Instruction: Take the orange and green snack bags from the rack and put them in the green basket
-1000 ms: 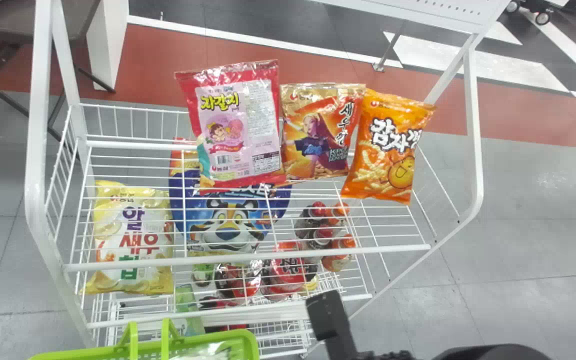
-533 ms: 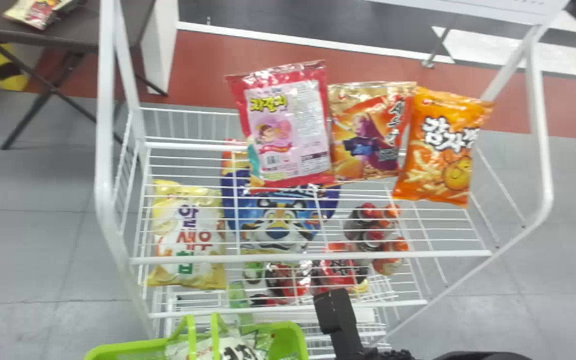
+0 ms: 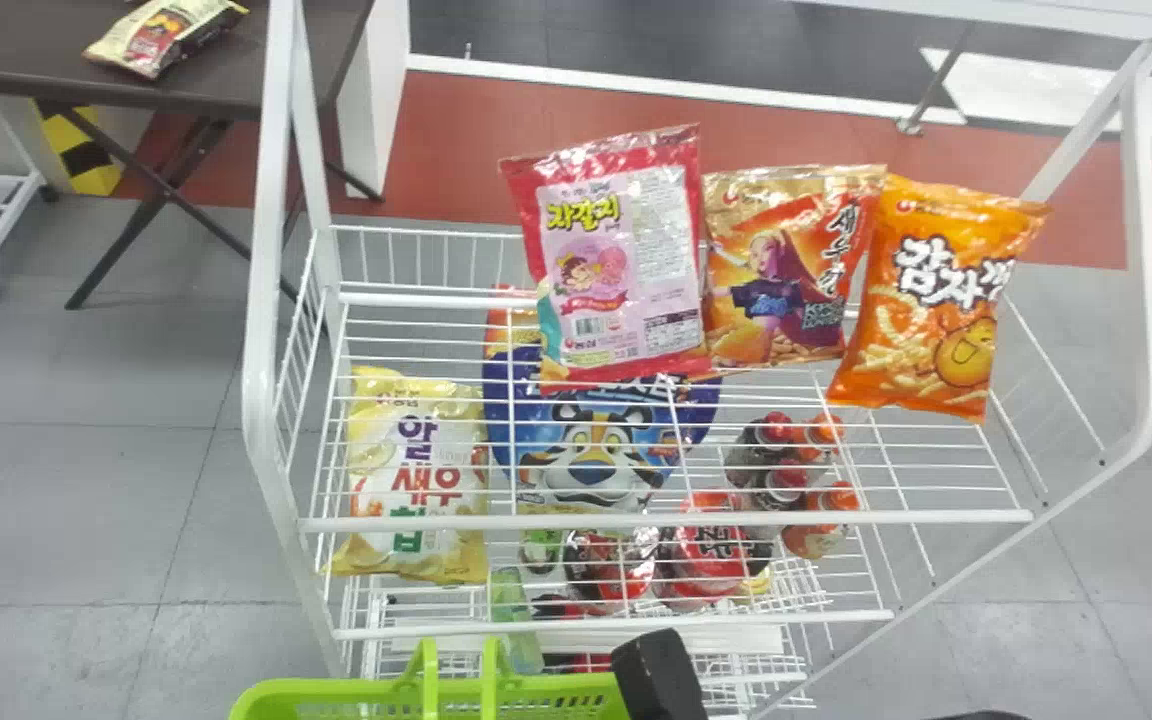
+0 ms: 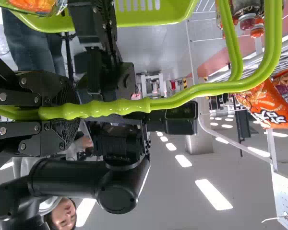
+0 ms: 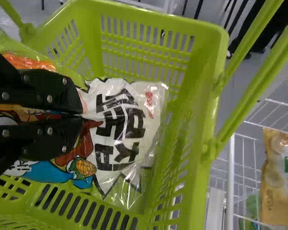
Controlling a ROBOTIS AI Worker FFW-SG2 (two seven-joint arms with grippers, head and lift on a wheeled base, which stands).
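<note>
Your right gripper (image 5: 81,114) is down in the green basket (image 5: 204,163), with its two fingers together at the tips, right by a white bag (image 5: 122,127) with big black letters. You can't tell from here if they pinch a bit of that bag. Your left gripper (image 4: 57,112) is clamped on the basket's handle (image 4: 110,108). Near the right gripper lies a green bag with orange on it (image 5: 26,61), also in the basket, so the green part of your job looks done. The orange bag (image 3: 926,310) is up on the rack (image 3: 686,519), at the end on your right, just beside a red and gold bag (image 3: 786,270). So you seem to be between the two picks, with the orange one left to get. Next, make sure no bag is stuck in the right fingers, then lift them out over the rim and mind the handles. Open them wide, go to the orange bag and close on it softly, away from the one next to it. Hold the basket level with your left as you do
</note>
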